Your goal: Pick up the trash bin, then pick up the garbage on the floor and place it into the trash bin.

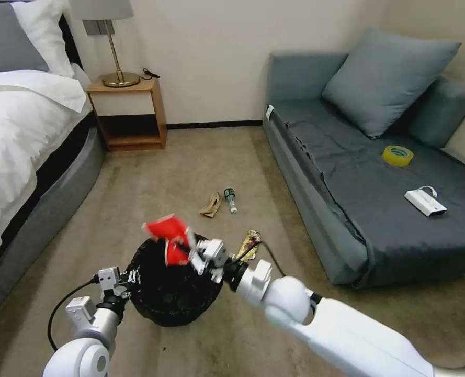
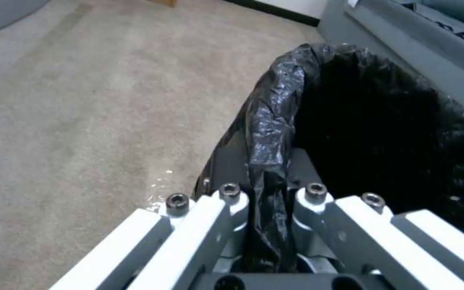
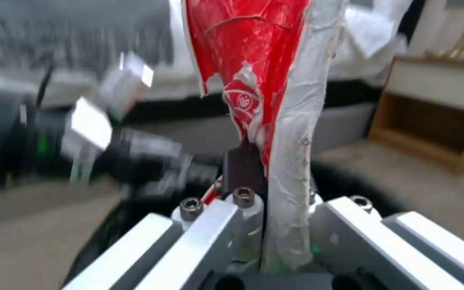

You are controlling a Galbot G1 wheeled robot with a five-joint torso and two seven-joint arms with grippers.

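The trash bin (image 1: 169, 290), lined with a crinkled black bag, hangs low in front of me. My left gripper (image 1: 129, 277) is shut on its near-left rim (image 2: 267, 177), pinching the bag between its fingers. Over the bin's opening, my right gripper (image 1: 186, 250) is shut on a red-white snack packet (image 1: 170, 235), which sticks up from the fingers (image 3: 253, 100). On the carpet beyond lie more garbage: a tan crumpled paper (image 1: 211, 204), a small clear bottle with a green label (image 1: 230, 199) and a gold-brown wrapper (image 1: 248, 245).
A grey sofa (image 1: 358, 199) stands at the right with a yellow tape roll (image 1: 397, 155) and a white box with cable (image 1: 424, 201). A bed (image 1: 23, 131) runs along the left. A wooden nightstand (image 1: 130, 112) with a lamp stands by the far wall.
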